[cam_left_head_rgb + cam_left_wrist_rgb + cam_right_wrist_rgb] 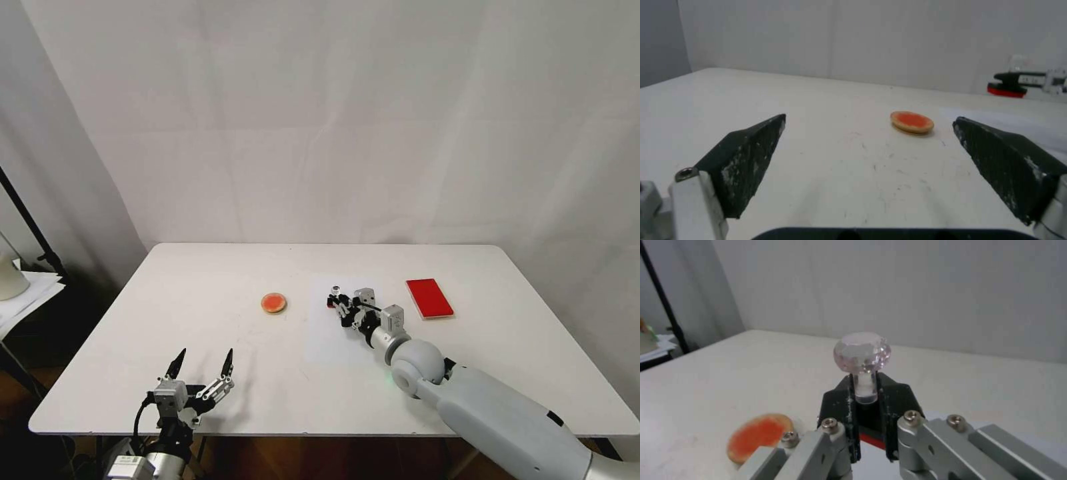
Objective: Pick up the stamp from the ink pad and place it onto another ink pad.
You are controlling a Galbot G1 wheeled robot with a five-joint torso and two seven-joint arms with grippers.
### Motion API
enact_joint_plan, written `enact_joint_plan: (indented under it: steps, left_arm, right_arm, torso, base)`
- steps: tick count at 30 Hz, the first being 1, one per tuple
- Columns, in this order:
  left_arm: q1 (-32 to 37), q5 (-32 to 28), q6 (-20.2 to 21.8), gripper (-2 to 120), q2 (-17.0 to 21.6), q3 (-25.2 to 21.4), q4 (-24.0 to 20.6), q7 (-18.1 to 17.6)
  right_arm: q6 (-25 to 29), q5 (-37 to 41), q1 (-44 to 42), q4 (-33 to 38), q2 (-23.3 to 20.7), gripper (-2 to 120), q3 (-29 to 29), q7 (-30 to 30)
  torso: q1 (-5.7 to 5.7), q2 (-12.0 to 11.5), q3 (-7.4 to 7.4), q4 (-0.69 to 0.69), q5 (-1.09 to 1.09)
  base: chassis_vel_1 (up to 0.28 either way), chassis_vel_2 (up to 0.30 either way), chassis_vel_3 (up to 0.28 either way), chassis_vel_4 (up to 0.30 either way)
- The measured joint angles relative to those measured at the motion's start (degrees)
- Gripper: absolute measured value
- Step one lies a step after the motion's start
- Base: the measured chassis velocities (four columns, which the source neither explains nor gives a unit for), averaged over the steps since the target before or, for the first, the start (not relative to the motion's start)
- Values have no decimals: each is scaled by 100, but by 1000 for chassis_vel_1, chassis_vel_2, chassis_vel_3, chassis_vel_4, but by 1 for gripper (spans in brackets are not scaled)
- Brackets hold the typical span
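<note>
Stamp point(862, 355) is clamped in the right gripper point(865, 396), whose dark fingers point(835, 403) close on the narrow stem just under the clear round knob, a sensible hold since the knob cannot slip down through them and the inked face stays pointing at the table. In the head view the stamp point(335, 293) rides above a sheet of white paper point(327, 340), between the red rectangular ink pad point(430, 298), which lies bare off to the right, and the round orange ink pad point(273, 303) to the left. By my reckoning the pickup is done and the carry toward the round pad is under way. The left gripper point(202, 365) waits near the table's front edge with its fingers point(746, 156) spread wide apart, holding nothing and facing the round pad point(912, 122).
</note>
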Motion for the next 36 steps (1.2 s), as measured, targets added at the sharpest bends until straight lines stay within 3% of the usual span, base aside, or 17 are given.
enact_joint_plan:
  steps: [6, 10, 13, 18, 36]
  left_arm:
    - [0, 0, 0, 100, 0, 0, 0, 0]
    - [0, 0, 0, 100, 0, 0, 0, 0]
    - [0, 0, 0, 100, 0, 0, 0, 0]
    - [0, 0, 0, 100, 0, 0, 0, 0]
    - [0, 0, 0, 100, 0, 0, 0, 0]
  right_arm:
    - [30, -8, 388, 57, 177, 9, -269, -67]
    - [52, -124, 645, -166, 507, 9, -585, -150]
    - [51, -307, 734, -648, 1054, 9, -851, -171]
    - [48, -412, 733, -940, 1291, 9, -912, -160]
    - [170, -589, 554, -1370, 1601, 9, -901, -154]
  torso:
    - [0, 0, 0, 1, 1]
    - [0, 0, 0, 3, -1]
    - [0, 0, 0, 4, 0]
    - [0, 0, 0, 2, -1]
    - [0, 0, -1, 2, 1]
  base:
    - [0, 0, 0, 0]
    - [0, 0, 0, 0]
    - [0, 0, 0, 0]
    - [0, 0, 0, 0]
    - [0, 0, 0, 0]
